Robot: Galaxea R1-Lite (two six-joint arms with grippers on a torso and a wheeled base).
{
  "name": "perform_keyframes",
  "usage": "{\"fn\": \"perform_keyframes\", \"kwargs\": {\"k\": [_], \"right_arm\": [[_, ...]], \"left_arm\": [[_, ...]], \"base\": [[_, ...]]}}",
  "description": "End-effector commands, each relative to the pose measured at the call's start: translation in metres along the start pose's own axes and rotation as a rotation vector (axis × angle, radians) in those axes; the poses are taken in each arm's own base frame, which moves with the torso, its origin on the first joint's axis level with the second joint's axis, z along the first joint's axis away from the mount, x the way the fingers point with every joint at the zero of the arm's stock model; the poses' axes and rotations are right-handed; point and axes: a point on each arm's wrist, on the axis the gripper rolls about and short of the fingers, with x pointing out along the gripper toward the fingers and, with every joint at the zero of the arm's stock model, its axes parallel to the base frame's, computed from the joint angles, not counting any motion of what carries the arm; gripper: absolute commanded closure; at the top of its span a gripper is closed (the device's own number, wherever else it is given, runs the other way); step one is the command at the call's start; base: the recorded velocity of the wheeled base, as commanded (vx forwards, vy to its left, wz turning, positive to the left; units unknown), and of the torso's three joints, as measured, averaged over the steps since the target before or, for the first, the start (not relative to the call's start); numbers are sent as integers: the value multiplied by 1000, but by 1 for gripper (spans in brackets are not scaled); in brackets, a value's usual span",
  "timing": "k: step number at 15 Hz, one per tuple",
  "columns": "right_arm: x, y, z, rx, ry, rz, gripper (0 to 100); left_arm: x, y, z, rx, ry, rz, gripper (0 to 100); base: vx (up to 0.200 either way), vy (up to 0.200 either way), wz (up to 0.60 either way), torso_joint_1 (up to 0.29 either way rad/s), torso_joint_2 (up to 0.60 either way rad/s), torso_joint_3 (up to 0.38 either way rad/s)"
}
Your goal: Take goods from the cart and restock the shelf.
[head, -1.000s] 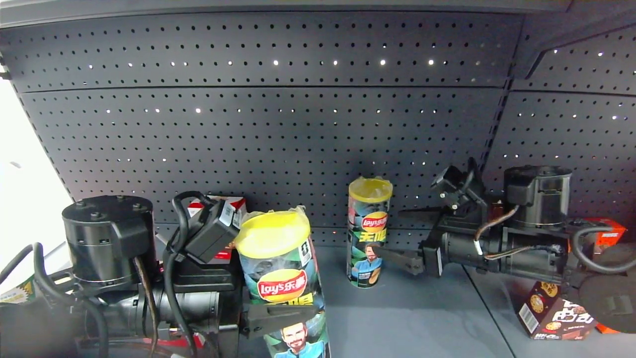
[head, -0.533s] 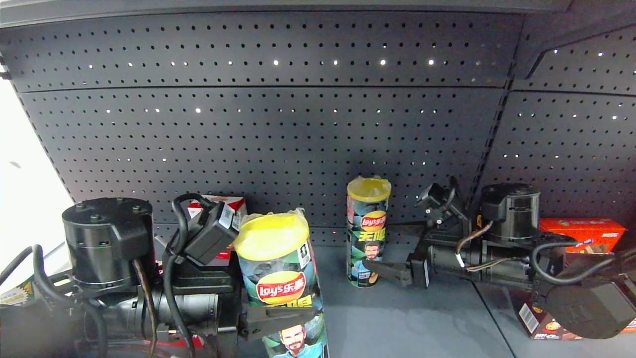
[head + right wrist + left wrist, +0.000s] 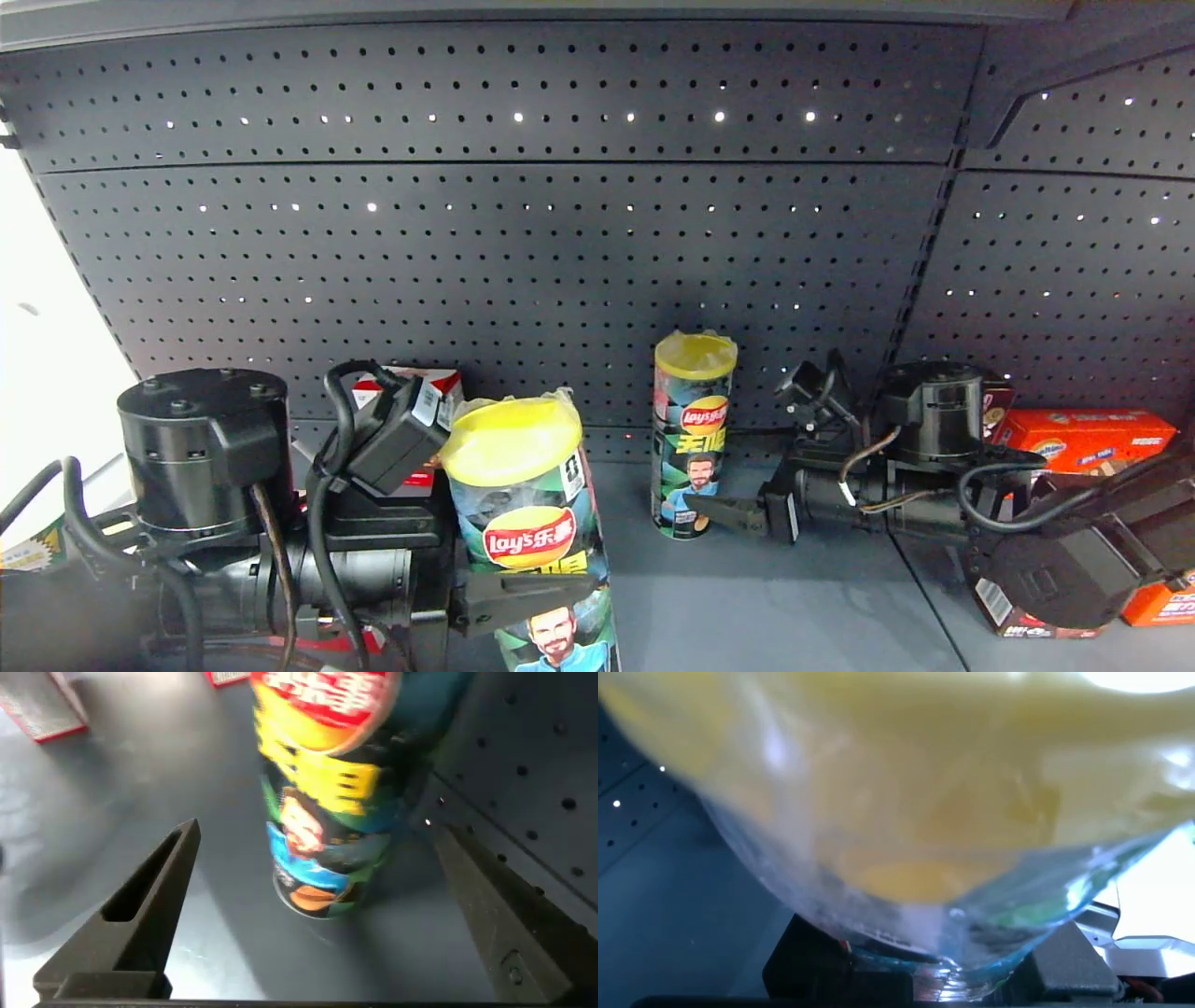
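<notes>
Head view: chip can [image 3: 523,504] is clamped in left gripper [image 3: 537,593] for shelving; right gripper [image 3: 318,840] is spread wide around shelved can [image 3: 693,434].

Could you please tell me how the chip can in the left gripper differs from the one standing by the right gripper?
The held can is clamped in the left gripper; the standing can stands free inside the open right gripper. The held can is near the front of the shelf, the standing can back by the pegboard. Both are upright with yellow lids and matching labels.
</notes>
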Motion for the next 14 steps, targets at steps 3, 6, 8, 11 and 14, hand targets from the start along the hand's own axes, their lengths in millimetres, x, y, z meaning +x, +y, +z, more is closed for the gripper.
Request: {"fn": "perform_keyframes", "kwargs": {"k": [3,6,8,11,14], "right_arm": [[17,-8,-7,9,17,1,0],[27,-16,-13,16,27,-6,0],[31,-21,-16,18,24,-15,0],[38,-26,-17,18,23,-18,0],[50,-22,-16,9,14,4,0]], "left_arm": [[0,0,-1,-1,2,0,100],[0,1,0,-5,0,4,100],[0,0,-1,-6,2,3,100],[0,0,-1,-6,2,4,100],[0,1,-1,-8,4,4,100]], "base": [[0,0,0,0,0,0],[0,0,0,0,0,0],[0,0,0,0,0,0],[0,0,0,0,0,0],[0,0,0,0,0,0]]}}
